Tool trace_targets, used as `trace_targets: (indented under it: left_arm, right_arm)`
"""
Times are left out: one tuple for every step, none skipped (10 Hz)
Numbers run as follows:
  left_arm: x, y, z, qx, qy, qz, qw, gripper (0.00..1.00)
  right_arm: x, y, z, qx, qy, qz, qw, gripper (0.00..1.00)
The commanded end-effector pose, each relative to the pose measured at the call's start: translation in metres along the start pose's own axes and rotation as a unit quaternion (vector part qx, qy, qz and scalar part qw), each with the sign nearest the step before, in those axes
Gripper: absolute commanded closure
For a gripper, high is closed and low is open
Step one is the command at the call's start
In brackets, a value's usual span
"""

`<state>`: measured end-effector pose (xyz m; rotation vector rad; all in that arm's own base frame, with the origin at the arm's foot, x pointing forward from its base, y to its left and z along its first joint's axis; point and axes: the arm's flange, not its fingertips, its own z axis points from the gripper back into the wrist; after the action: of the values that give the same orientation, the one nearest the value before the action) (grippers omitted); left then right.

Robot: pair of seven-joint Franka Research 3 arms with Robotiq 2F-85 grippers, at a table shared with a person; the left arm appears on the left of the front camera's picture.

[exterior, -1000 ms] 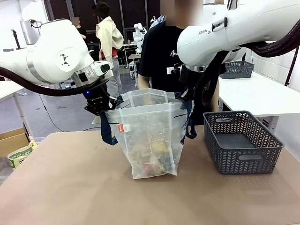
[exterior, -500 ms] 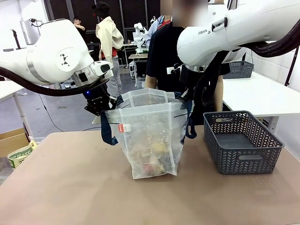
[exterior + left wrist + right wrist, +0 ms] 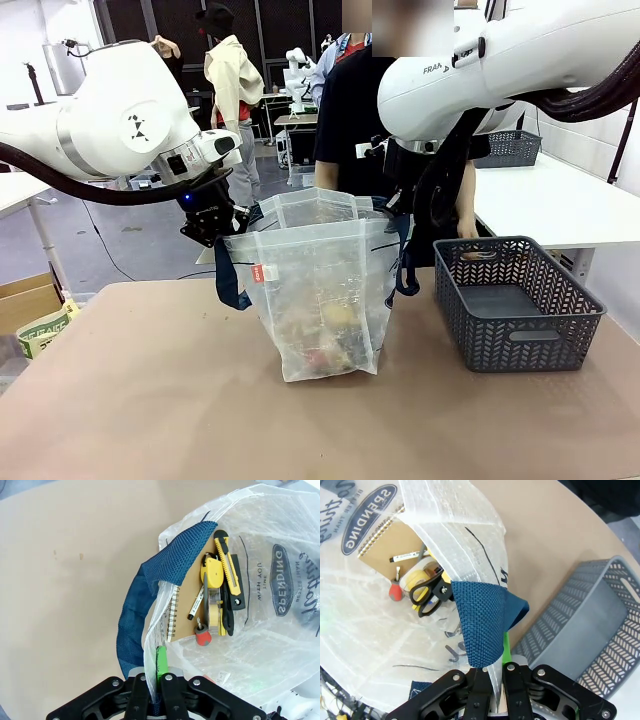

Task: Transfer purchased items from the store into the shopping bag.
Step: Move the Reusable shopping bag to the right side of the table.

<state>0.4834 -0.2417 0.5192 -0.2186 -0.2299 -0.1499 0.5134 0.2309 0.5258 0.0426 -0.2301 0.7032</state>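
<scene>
now | left hand [image 3: 157,680] clamps shopping bag [image 3: 320,290] rim | right hand [image 3: 495,674] clamps opposite rim | basket [image 3: 515,320] apart

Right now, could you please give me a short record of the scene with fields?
bag: upright on the table, mouth held open
left tool: shut on the bag rim by a blue handle
right tool: shut on the opposite rim
inside bag: notebook, utility knife, marker, scissors, screwdriver
basket: on the table right of the bag, apart from it
</scene>
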Motion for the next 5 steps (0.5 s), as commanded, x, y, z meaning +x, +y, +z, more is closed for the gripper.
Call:
trace_targets:
  left_arm:
    - [0.0000,0.0026,0.0012,0.001,-0.003,0.003,1.000,1.00]
    - [0.0000,0.0026,0.0012,0.001,-0.003,0.003,1.000,1.00]
    - [0.0000,0.0026,0.0012,0.001,-0.003,0.003,1.000,1.00]
    - [0.0000,0.0026,0.0012,0.001,-0.003,0.003,1.000,1.00]
    - [0.0000,0.0026,0.0012,0.001,-0.003,0.003,1.000,1.00]
  right_arm:
    - [-0.0014,-0.0025,0.0012,-0.002,-0.002,-0.002,1.000,1.00]
    - [-0.0014,-0.0025,0.0012,-0.002,-0.002,-0.002,1.000,1.00]
    - [-0.0014,-0.0025,0.0012,-0.002,-0.002,-0.002,1.000,1.00]
    - [-0.0014,-0.0025,0.0012,-0.002,-0.002,-0.002,1.000,1.00]
    - [-0.0014,-0.0025,0.0012,-0.002,-0.002,-0.002,1.000,1.00]
